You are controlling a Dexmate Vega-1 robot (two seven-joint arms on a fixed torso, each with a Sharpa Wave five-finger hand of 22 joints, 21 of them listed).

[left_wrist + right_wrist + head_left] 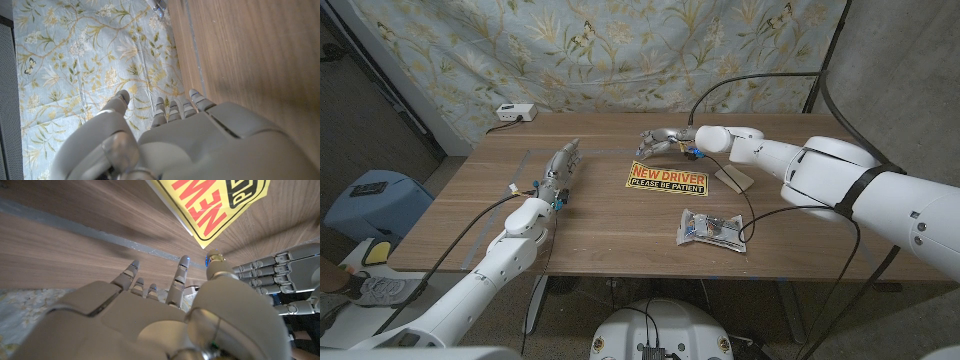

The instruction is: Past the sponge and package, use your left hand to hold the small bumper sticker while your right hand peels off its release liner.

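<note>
Reaching in above the table's far side, the right hand [662, 140] holds nothing, its fingers apart and extended, poised just beyond the upper edge of the bumper sticker [667, 177]. The left hand [560, 170] hovers above the table well to the sticker's left, fingers straight and released, not touching it. The sticker, yellow with "NEW DRIVER" lettering, lies flat mid-table; its corner appears close ahead of the right fingers [181, 272] in the right wrist view. A package [711, 229] lies nearer the front edge, a tan sponge [733, 180] just right of the sticker. Recommended: bring the left hand across first and press one end down firmly, then have the right hand work a corner free. Peeling unanchored risks sliding the sticker.
</note>
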